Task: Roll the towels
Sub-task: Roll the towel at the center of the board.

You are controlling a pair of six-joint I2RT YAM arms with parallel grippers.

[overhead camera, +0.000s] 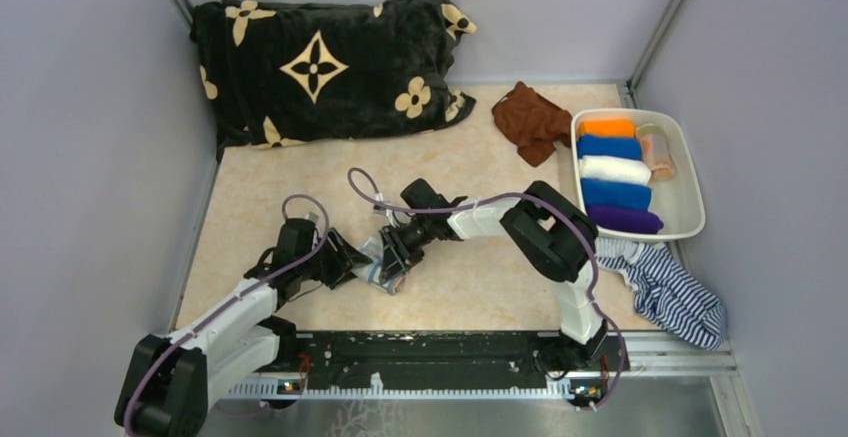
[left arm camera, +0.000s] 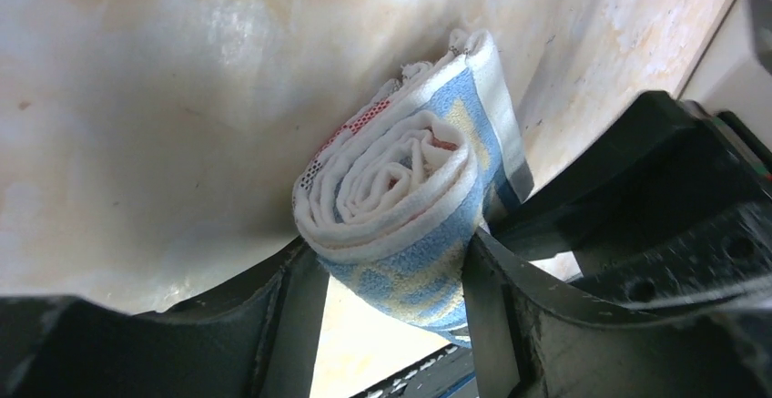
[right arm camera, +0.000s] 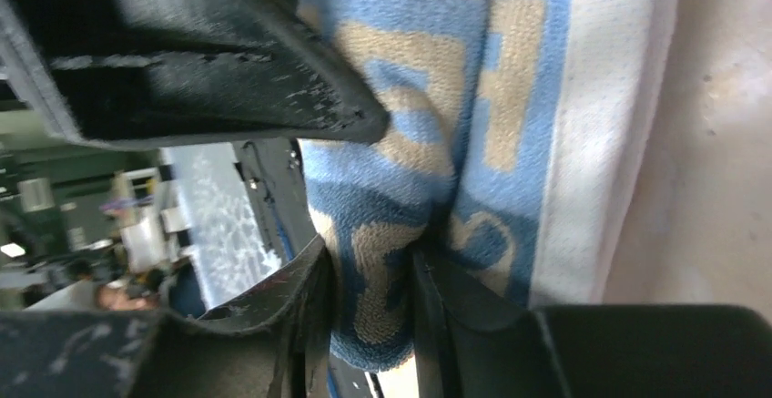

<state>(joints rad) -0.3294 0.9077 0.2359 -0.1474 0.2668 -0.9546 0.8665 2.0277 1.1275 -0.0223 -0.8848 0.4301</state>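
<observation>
- Your left pincer [left arm camera: 391, 257] clasps the rolled blue-white towel [left arm camera: 401, 179] on the worktop [overhead camera: 300, 177]; your right pincer [right arm camera: 373, 311], narrow, pinches its outer layer
- Finished rolls [overhead camera: 612, 170] fill the tray [overhead camera: 692, 177]; the brown towel [overhead camera: 530, 122] beside it lies crumpled, unrolled

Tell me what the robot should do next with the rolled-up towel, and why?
Probably the right claw should let go and back away: the towel is already rolled and sits between the fingers of the left claw, so that claw can carry it to the white tray.
</observation>
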